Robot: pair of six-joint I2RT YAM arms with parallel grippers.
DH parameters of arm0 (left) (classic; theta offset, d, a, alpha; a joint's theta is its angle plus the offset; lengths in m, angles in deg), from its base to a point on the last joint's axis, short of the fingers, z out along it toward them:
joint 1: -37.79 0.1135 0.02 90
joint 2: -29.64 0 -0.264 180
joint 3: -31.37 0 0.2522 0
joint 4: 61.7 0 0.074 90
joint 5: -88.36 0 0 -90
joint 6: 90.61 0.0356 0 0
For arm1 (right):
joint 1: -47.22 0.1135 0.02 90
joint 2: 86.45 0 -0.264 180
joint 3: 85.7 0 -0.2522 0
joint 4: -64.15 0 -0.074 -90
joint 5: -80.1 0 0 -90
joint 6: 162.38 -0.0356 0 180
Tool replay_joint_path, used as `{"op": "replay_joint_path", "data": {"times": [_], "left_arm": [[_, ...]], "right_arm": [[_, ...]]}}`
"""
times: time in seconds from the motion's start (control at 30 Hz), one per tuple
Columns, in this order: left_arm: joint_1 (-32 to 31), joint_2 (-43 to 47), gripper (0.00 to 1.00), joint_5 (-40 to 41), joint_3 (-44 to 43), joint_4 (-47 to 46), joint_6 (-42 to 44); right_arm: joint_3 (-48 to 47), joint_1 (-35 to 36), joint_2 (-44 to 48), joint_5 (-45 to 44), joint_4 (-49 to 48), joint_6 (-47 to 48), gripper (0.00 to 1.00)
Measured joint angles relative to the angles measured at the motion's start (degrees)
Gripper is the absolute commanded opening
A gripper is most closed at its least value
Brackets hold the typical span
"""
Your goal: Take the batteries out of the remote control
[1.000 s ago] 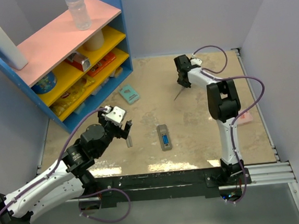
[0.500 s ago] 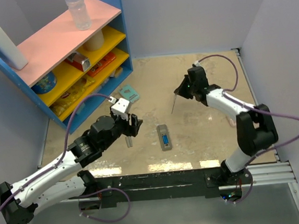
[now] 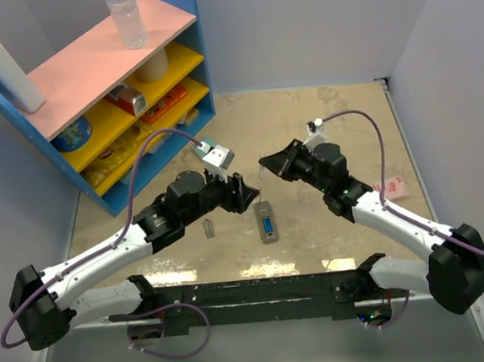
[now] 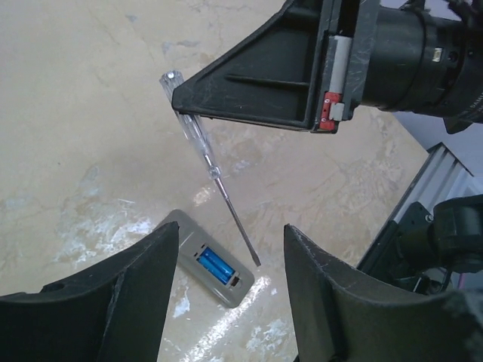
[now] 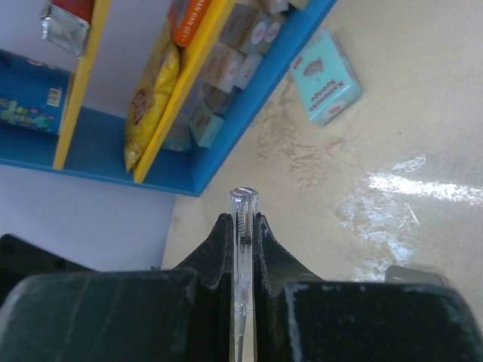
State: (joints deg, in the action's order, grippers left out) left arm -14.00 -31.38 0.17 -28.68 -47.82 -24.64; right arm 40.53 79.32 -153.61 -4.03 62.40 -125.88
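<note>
Both arms have swung inward since half a second ago and now meet over the remote control (image 3: 266, 222), which lies between them with the batteries (image 3: 268, 228) seated in its open bay.

From the left wrist, the left gripper (image 4: 232, 228) is spread wide and empty above the remote (likely to take the screwdriver). The screwdriver (image 4: 213, 170) slants down, its tip in the air by the left gripper's fingers.

From the right wrist, the right gripper (image 5: 242, 226) clamps the clear handle, presumably to hand it to the left gripper.

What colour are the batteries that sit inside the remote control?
Blue; the batteries show best in the left wrist view, in the grey remote control.
</note>
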Motion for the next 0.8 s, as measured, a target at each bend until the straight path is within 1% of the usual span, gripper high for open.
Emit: {"op": "replay_joint_path", "data": {"times": [0.17, 0.2, 0.27, 0.37, 0.4, 0.47, 0.5, 0.57, 0.63, 0.67, 0.7, 0.8], "left_arm": [[0.0, -3.3, 0.61, -2.7, 0.0, -2.7, -1.3], [0.0, -3.8, 0.61, -3.1, 0.0, -3.1, -1.6], [0.0, -4.5, 0.56, -3.7, 0.0, -4.1, -2.1], [0.0, -5.4, 0.43, -4.4, 0.0, -5.6, -2.4], [0.0, -5.8, 0.33, -4.6, -0.2, -5.8, -2.5], [0.0, -6.6, 0.24, -4.9, -0.2, -6.5, -2.6], [0.0, -6.9, 0.12, -5.2, -0.2, -6.6, -2.6], [-0.1, -7.1, 0.01, -5.8, -0.2, -6.9, -2.4], [0.1, -7.1, 0.00, -5.3, -0.2, -6.5, -2.7], [0.5, -7.1, 0.00, -5.5, -0.1, -6.5, -2.6], [0.6, -7.1, 0.00, -5.7, -0.1, -6.7, -2.4], [0.3, -7.1, 0.00, -6.8, 0.3, -7.4, -1.7]], "right_arm": [[0.5, 1.0, 4.3, 0.0, -2.2, -1.3, 0.00], [0.7, 1.2, 5.0, 0.0, -2.8, -1.5, 0.00], [1.2, 1.4, 6.3, 0.4, -3.8, -1.8, 0.00], [2.0, 1.6, 7.0, 1.2, -4.7, -2.2, 0.00], [2.4, 1.6, 7.3, 1.3, -4.7, -2.3, 0.00], [3.0, 1.7, 7.7, 1.5, -4.6, -2.4, 0.00], [3.1, 1.7, 7.8, 1.5, -4.4, -2.4, 0.00], [3.1, 1.6, 8.3, 1.7, -3.6, -1.9, 0.00], [3.1, 1.6, 9.4, 1.7, -2.7, -0.9, 0.06], [3.1, 1.6, 10.0, 1.6, -2.1, -0.3, 0.11], [3.1, 1.5, 10.8, 1.7, -1.3, 0.3, 0.29], [2.6, 1.5, 12.2, 2.8, 1.7, 2.1, 0.48]]}}
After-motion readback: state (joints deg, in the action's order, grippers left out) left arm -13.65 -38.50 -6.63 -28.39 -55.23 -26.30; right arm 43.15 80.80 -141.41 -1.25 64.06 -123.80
